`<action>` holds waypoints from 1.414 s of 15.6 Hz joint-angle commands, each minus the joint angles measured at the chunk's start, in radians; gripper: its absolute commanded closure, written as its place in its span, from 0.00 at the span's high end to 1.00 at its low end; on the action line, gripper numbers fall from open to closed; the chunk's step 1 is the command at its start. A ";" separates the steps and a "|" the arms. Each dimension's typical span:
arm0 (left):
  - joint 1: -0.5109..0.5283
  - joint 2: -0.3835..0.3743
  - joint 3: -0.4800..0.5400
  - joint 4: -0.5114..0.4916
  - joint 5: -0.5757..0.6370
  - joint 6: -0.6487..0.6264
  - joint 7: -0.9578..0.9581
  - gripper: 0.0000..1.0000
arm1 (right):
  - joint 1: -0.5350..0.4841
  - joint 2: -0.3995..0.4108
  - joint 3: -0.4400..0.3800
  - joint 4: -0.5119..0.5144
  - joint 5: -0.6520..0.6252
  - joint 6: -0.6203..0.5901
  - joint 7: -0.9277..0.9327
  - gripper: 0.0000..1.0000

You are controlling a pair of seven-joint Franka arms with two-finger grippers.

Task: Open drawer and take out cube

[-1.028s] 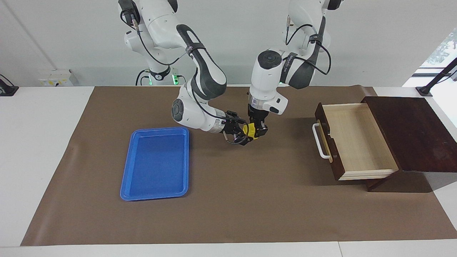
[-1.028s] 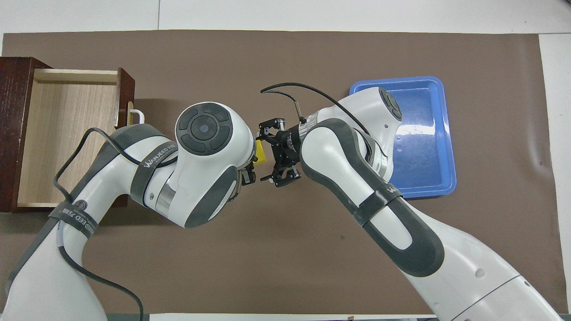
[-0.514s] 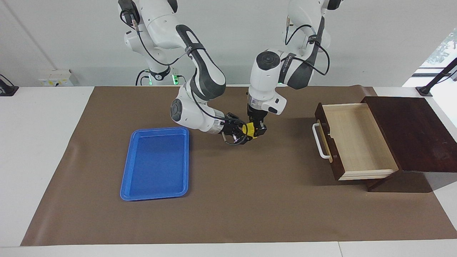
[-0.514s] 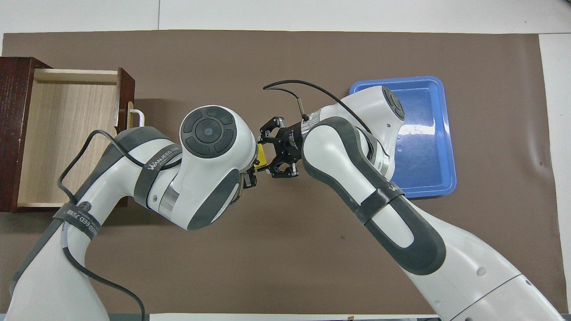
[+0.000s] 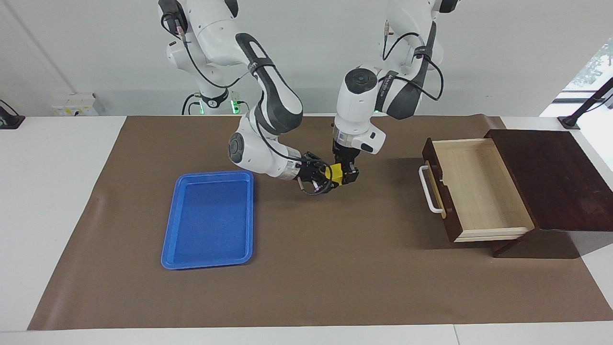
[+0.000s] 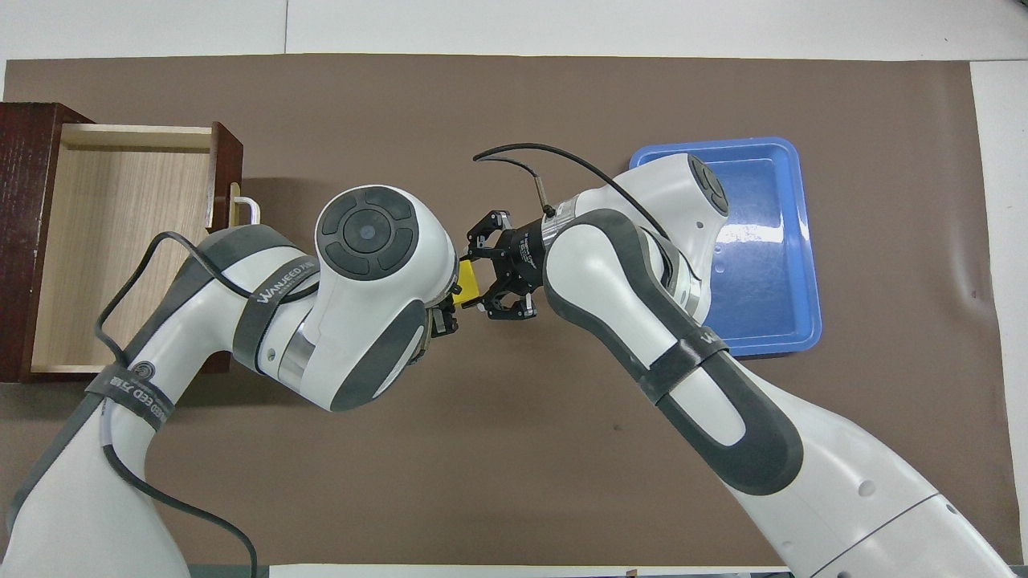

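Observation:
The yellow cube (image 5: pixel 336 173) hangs in the air over the brown mat, between the blue tray and the drawer. My left gripper (image 5: pixel 346 176) points straight down and is letting go of it. My right gripper (image 5: pixel 326 178) slants down and reaches in sideways from the tray's end, right up against the cube. From overhead the cube (image 6: pixel 466 282) shows between the left wrist and my right gripper (image 6: pixel 475 279). The drawer (image 5: pixel 479 187) is pulled out of the dark wooden box (image 5: pixel 550 177) and its pale tray holds nothing. Its white loop handle (image 5: pixel 428 189) faces the grippers.
A flat blue tray (image 5: pixel 210 218) lies on the mat toward the right arm's end of the table, with nothing in it. The brown mat (image 5: pixel 335 268) covers most of the white table.
My right gripper has closed on the cube, and its span around the cube has narrowed. My left gripper has shifted slightly away from the right gripper.

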 commanded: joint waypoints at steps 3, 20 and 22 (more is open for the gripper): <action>0.133 -0.018 0.014 0.028 0.074 -0.103 0.212 1.00 | -0.017 -0.009 0.008 -0.002 0.021 -0.041 -0.024 0.00; 0.634 -0.013 0.011 -0.013 0.205 0.003 0.957 1.00 | -0.492 -0.015 -0.040 -0.032 -0.197 -0.124 -0.131 0.00; 0.671 -0.015 0.011 -0.019 0.205 0.027 0.970 1.00 | -0.503 0.000 -0.047 -0.040 -0.194 -0.100 -0.176 0.00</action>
